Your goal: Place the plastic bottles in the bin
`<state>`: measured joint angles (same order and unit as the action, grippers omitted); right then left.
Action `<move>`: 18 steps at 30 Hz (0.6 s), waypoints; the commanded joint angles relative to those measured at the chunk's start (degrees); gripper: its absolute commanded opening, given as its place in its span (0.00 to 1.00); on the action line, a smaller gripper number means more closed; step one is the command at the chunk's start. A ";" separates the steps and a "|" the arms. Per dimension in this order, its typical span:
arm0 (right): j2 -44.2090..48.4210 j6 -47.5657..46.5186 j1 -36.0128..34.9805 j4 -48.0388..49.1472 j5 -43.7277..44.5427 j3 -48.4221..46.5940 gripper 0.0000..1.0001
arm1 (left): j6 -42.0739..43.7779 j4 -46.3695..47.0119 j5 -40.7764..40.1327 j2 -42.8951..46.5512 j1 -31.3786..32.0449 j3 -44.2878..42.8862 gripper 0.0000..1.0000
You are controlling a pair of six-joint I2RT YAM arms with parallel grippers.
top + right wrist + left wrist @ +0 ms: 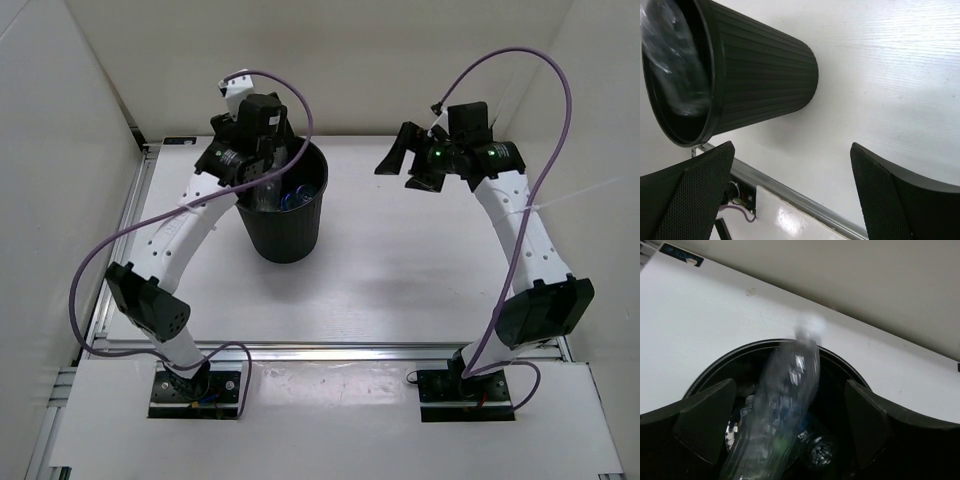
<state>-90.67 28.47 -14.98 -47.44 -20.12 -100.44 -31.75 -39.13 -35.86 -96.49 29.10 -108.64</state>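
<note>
The black ribbed bin [288,238] stands on the table at the back left. My left gripper [264,178] hangs over its left rim, open. In the left wrist view a plain clear bottle [785,400] is a blur between my spread fingers [705,422], free of both, its white cap up, dropping past the bin's rim [760,344]. Other bottles [817,450] lie on the bin's bottom, one with a blue label [746,412]. My right gripper [405,166] is open and empty, raised at the back right. In the right wrist view it [792,195] faces the bin [765,75], with the clear bottle [675,65] in the bin's mouth.
White walls close in the table on the left, back and right. An aluminium rail [330,350] runs along the near edge, in front of both arm bases. Purple cables [560,120] loop above each arm.
</note>
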 commanded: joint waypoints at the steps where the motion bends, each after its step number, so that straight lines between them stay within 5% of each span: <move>1: 4.62 0.45 1.89 1.30 -0.80 2.17 1.00 | 4.85 0.90 -10.81 5.86 2.36 -1.66 1.00; 7: 8.05 1.59 5.67 0.77 -2.73 8.32 1.00 | 4.77 0.90 -9.67 16.14 2.36 2.27 1.00; 15: 15.70 2.21 11.38 -0.89 -3.45 19.22 1.00 | -16.49 -0.23 -16.17 49.84 0.60 51.87 1.00; 18: 17.81 0.89 11.38 -1.43 -0.72 20.55 1.00 | -25.53 -8.62 -19.14 57.79 -0.97 59.75 1.00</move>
<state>-76.05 30.55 -3.62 -49.28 -22.24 -80.27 -45.67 -39.03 -50.46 -42.04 29.32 -54.87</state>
